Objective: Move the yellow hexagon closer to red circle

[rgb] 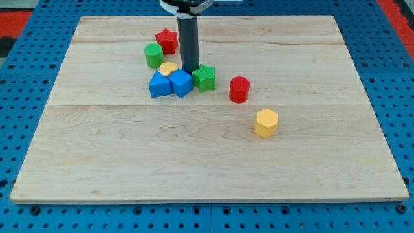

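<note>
The yellow hexagon (266, 122) lies right of the board's middle. The red circle (239, 89) stands up and to the left of it, a short gap apart. My tip (189, 70) is at the end of the dark rod near the view's top centre, just above the blue cube (181, 83) and between the yellow heart (168, 68) and the green star (204, 77). The tip is well to the left of the red circle and the yellow hexagon.
A blue triangle (158, 85) touches the blue cube's left side. A green cylinder-like block (154, 55) and a red star (167, 41) sit above the cluster. The wooden board (207, 175) rests on a blue pegboard surface.
</note>
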Motion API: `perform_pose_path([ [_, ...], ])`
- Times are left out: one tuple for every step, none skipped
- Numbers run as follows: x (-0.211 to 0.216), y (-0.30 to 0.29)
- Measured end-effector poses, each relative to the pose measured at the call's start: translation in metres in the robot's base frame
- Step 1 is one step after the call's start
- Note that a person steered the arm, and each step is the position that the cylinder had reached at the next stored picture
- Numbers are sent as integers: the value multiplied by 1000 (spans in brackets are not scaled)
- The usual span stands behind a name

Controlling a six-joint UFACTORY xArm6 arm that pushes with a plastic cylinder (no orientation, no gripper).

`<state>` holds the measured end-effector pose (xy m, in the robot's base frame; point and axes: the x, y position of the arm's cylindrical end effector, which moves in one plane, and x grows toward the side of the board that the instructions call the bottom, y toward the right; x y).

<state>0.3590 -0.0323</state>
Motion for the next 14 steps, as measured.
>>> perform_pose_path([
  [1, 10],
  [9, 19],
  [24, 21],
  [9, 18],
  [-51, 26],
  [-66, 80],
  [-56, 152],
  [-9, 204],
  [56, 207],
  [116, 207],
  [166, 207],
  [195, 191],
  [184, 183],
  [170, 180],
])
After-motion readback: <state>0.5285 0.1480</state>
